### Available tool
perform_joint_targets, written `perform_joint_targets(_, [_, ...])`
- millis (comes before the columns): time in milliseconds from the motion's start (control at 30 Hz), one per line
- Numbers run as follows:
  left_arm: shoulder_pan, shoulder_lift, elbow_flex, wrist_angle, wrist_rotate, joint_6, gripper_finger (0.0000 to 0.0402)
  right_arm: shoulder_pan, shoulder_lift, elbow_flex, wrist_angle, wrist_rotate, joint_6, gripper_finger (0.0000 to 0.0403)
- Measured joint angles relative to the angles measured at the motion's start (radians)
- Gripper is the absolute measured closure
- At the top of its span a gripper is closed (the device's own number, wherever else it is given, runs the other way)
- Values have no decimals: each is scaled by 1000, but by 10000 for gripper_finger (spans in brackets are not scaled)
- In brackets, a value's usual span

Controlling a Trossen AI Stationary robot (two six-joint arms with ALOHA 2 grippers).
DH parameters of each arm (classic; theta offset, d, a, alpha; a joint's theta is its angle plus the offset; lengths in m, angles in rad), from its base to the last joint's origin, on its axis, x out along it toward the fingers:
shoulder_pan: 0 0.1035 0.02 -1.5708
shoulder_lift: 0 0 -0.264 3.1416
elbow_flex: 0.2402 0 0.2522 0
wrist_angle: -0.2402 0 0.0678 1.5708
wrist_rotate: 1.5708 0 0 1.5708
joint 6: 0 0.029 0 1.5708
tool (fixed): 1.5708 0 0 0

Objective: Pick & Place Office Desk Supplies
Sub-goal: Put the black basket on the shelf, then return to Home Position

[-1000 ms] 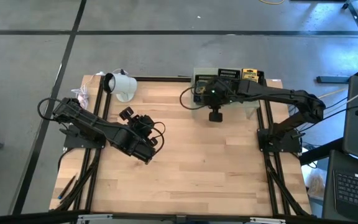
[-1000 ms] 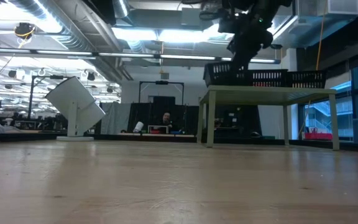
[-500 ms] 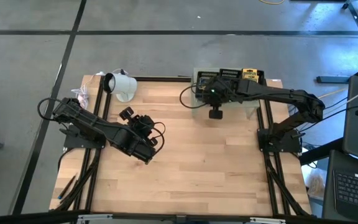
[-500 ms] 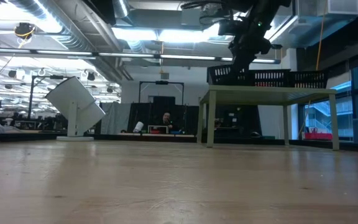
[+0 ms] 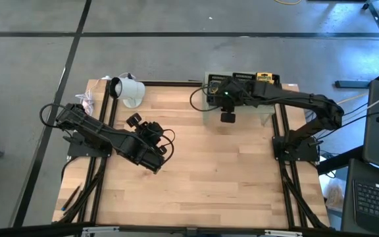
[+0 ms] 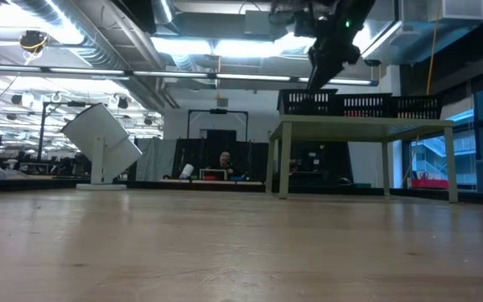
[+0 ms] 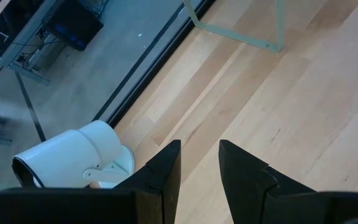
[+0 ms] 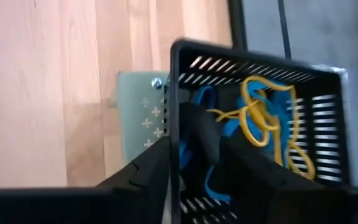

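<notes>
2 arms [image 5: 110,135] – 1 white cup [image 5: 127,89] – 1 stand [image 6: 363,126].

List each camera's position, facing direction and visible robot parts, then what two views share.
High: overhead, looking straight down; both arms, left gripper, right gripper.
Low: table height, looking level across the table; right arm above the black basket.
Left wrist: past its fingers at the white cup-like object.
Right wrist: past its fingers into the basket, yellow and blue rubber bands.
Shared: high and right wrist both show the pale green stand.

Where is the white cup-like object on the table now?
In the high view, the white cup-like object stands on its base at the table's far left corner, beyond the left gripper and well apart from the pale green stand.
</notes>
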Motion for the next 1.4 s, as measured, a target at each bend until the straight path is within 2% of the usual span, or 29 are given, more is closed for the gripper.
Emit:
perform_joint_targets(267, [0, 0, 0, 0, 4, 1, 300, 6, -15, 150, -128, -4, 87, 224])
perform_joint_targets(467, [0, 0, 0, 0, 24, 25, 300, 7, -84, 150, -163, -13, 121, 232])
perform_joint_targets(600, [0, 0, 0, 0, 24, 24, 300, 6, -173, 128, -152, -94, 127, 245])
perform_joint_targets(733, [0, 0, 0, 0, 14, 26, 300, 7, -300, 22, -89, -130, 166, 254])
perform_joint_targets(933, [0, 0, 0, 0, 10, 115, 300, 12, -524, -234, 35, -130, 252, 259])
perform_joint_targets(1067, [0, 0, 0, 13, 69, 158, 300, 49, -674, -388, 125, -122, 327, 259])
perform_joint_targets(1233, [0, 0, 0, 31, 120, 244, 300, 110, -836, -549, 232, -35, 414, 259])
perform_joint_targets(1400, [0, 0, 0, 78, 213, 237, 300, 172, -960, -693, 338, 11, 462, 259])
